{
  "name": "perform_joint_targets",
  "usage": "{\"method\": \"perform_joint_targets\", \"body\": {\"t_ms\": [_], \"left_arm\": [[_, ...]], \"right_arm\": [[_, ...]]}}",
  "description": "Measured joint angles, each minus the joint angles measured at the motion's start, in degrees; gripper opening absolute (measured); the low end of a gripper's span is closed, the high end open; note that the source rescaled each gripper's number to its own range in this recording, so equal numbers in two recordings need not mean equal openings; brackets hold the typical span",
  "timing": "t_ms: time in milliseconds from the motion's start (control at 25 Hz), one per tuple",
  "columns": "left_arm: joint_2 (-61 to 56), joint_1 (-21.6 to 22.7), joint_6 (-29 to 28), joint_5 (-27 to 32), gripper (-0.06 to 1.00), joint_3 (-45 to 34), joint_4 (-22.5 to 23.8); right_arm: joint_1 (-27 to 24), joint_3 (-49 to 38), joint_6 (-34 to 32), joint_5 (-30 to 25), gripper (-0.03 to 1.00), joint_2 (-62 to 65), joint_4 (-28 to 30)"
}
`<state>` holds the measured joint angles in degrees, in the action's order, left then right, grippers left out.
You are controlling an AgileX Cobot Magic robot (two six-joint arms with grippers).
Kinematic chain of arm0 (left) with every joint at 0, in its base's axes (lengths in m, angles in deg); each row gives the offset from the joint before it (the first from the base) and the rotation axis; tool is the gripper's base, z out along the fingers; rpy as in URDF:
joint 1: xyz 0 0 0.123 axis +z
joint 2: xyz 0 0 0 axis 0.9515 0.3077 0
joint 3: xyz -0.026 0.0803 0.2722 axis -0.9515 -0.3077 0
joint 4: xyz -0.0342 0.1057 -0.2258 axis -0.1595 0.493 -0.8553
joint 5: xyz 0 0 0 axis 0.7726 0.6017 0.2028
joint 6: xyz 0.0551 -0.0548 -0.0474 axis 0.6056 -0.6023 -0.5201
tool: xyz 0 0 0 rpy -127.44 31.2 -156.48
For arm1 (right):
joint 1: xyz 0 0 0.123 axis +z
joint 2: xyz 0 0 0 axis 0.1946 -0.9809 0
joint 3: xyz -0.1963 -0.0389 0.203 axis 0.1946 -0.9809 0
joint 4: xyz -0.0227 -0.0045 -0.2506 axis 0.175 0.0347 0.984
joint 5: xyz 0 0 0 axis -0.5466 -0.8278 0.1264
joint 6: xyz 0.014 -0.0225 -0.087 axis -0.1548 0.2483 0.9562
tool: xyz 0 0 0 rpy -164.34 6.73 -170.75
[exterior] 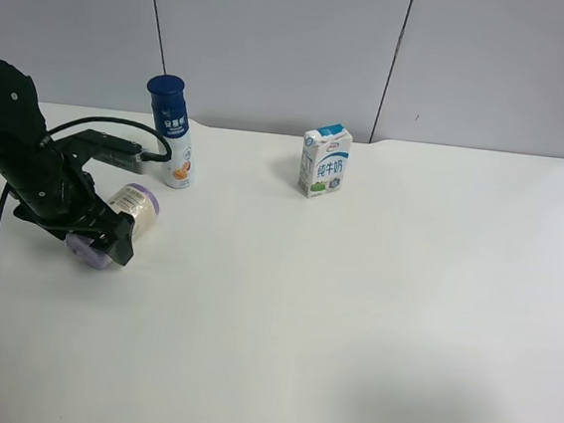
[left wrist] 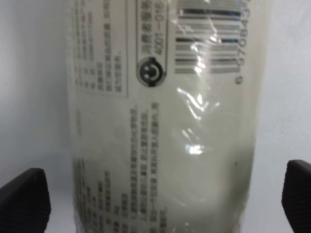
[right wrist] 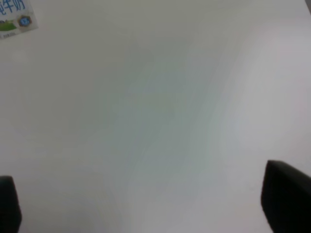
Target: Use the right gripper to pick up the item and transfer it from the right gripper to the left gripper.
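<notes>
A lab-like test bench — bare white table (exterior: 400, 333), grey panelled wall (exterior: 278, 41), a robot arm (exterior: 27, 157).

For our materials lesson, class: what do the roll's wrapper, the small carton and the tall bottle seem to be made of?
Roll: wrapper looks like thin glossy plastic film, creased with bright glints. Carton: probably coated printed paperboard, by its sharp folded edges. Bottle: seemingly smooth white plastic with a dark blue cap.

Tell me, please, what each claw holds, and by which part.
Apparently nothing: the left claw straddles the cream roll mid-length, fingertips clear of it; the right claw is open and empty.
</notes>
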<state>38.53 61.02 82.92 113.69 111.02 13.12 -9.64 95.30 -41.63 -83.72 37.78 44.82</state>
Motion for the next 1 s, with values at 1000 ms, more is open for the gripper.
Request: {"method": "perform_joint_targets", "body": {"t_ms": [1000], "left_arm": [[-16.07, 0.18, -1.91, 7.76, 0.92, 0.00, 1.48]], "right_arm": [[0.00, 0.00, 0.00, 0.00, 1.00, 0.00, 0.00]]}}
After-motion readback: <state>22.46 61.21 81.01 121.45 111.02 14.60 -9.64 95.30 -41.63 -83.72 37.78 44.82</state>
